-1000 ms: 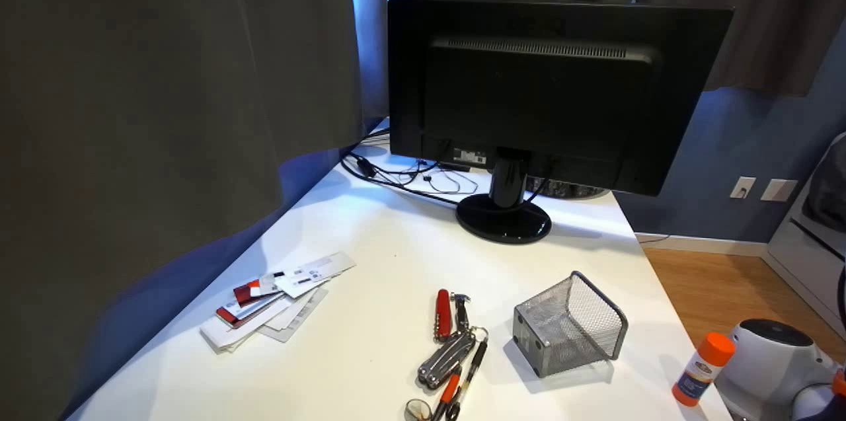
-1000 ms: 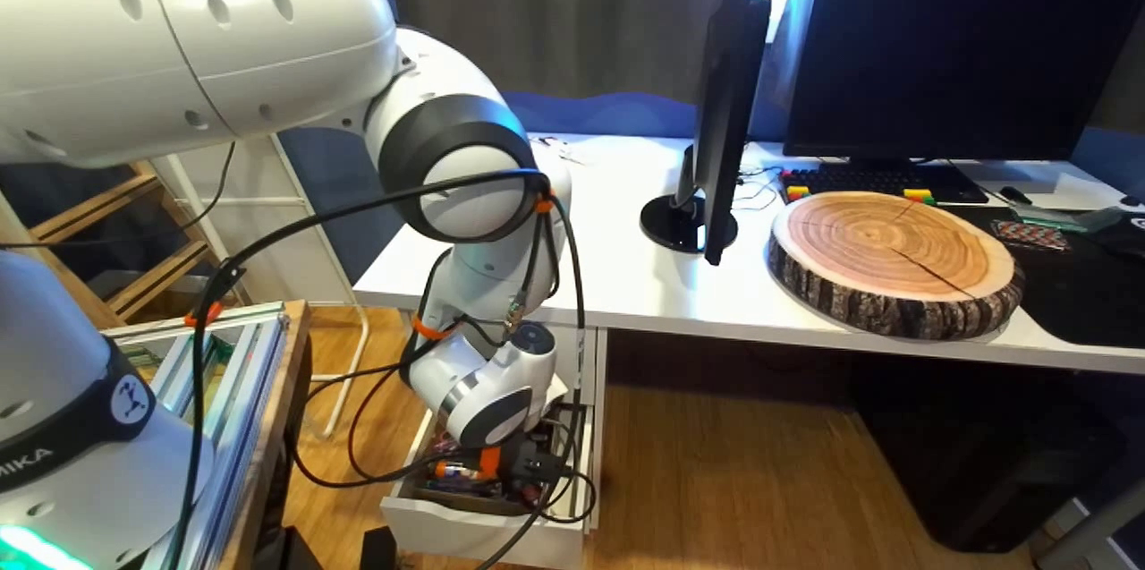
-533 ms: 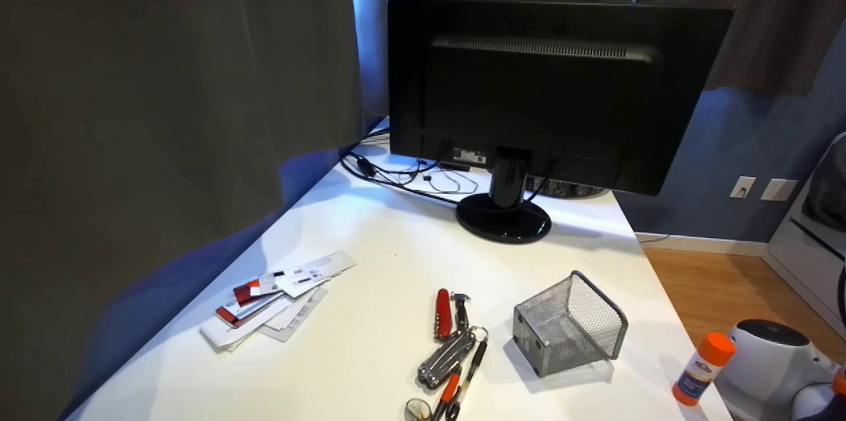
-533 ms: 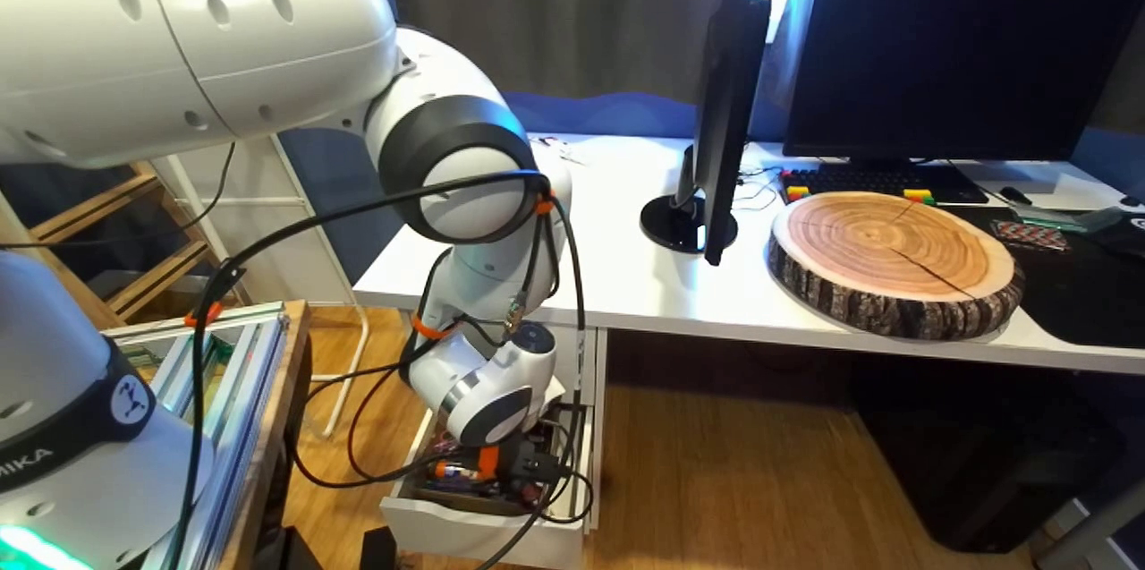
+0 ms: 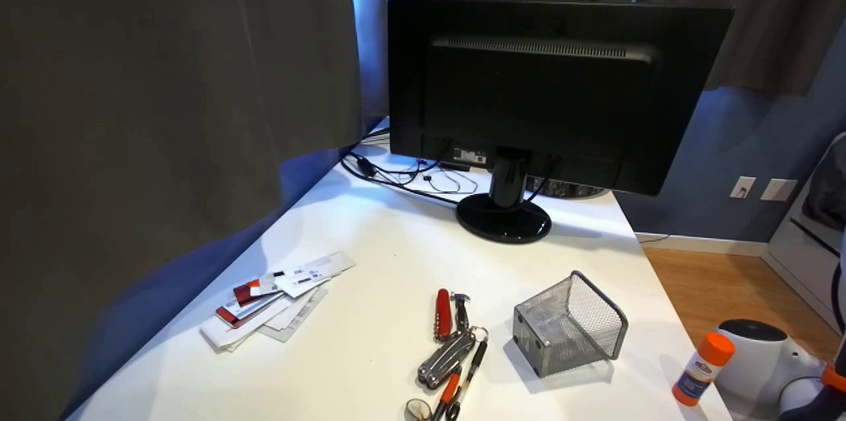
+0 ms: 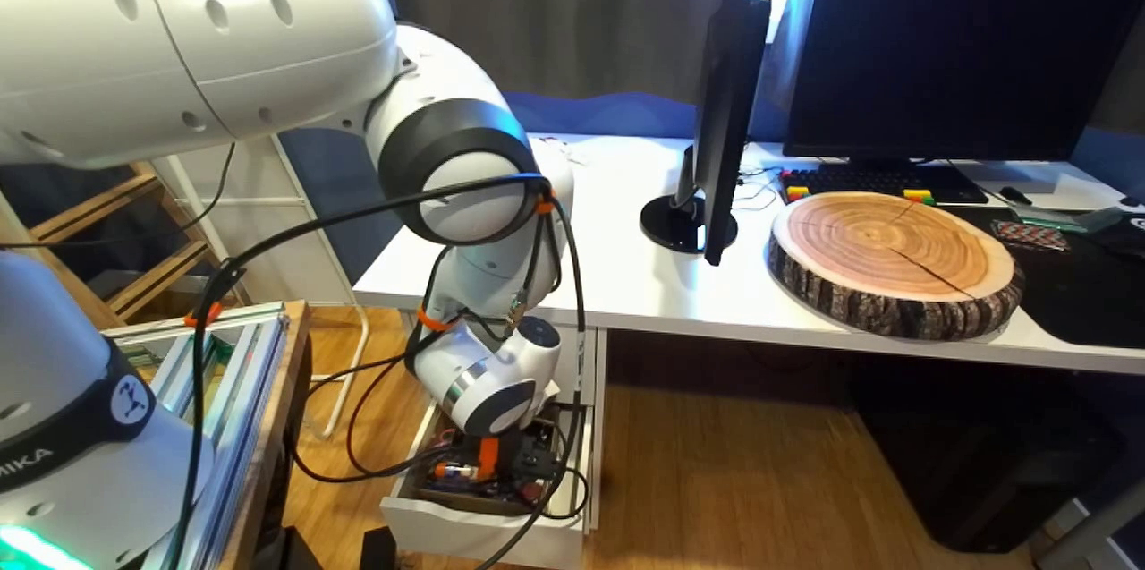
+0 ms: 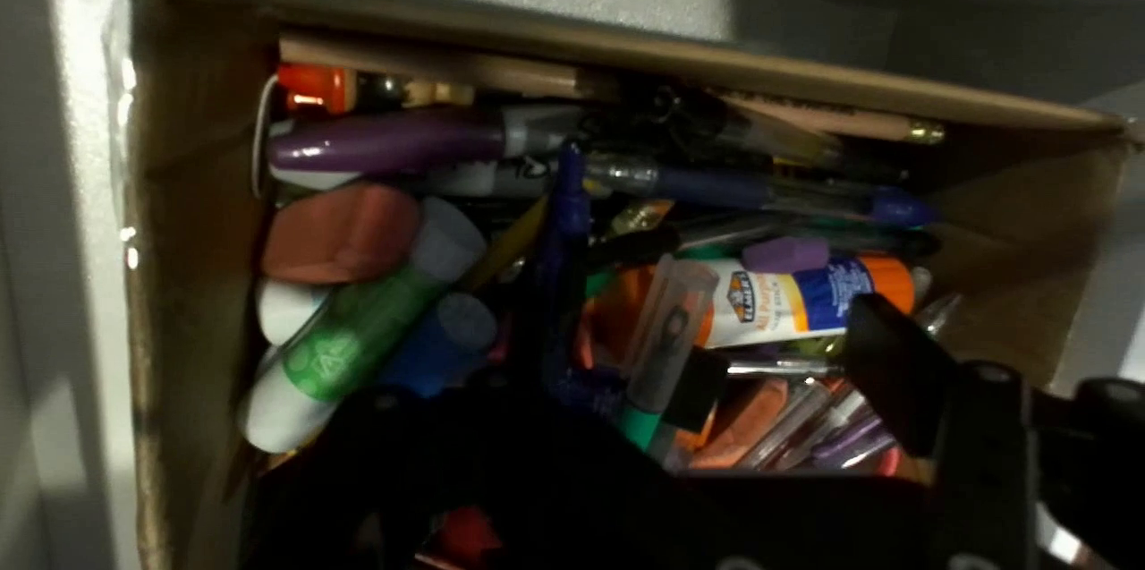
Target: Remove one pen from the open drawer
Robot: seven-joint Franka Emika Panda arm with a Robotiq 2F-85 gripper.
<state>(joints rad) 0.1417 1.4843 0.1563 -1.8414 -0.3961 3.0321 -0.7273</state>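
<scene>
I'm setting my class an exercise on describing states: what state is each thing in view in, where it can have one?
Drawer: open
Claw: open
Box: open, filled
Pens: lying in the box
Box glue: lying
Basket: on its side
Desk glue: standing, capped
Red knife: folded
Multi-tool: folded
Papers: piled loosely
Facing monitor: screen dark
Turned monitor: back showing, power unclear
Base light: lit green

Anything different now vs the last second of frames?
Slight move only: the arm's white wrist has shifted a little up and right in an exterior view. The gripper is open in the wrist view; with no earlier wrist picture, grasp or release can't be judged. Unchanged: the open drawer, plus the mesh basket and glue stick on the desk.
</scene>
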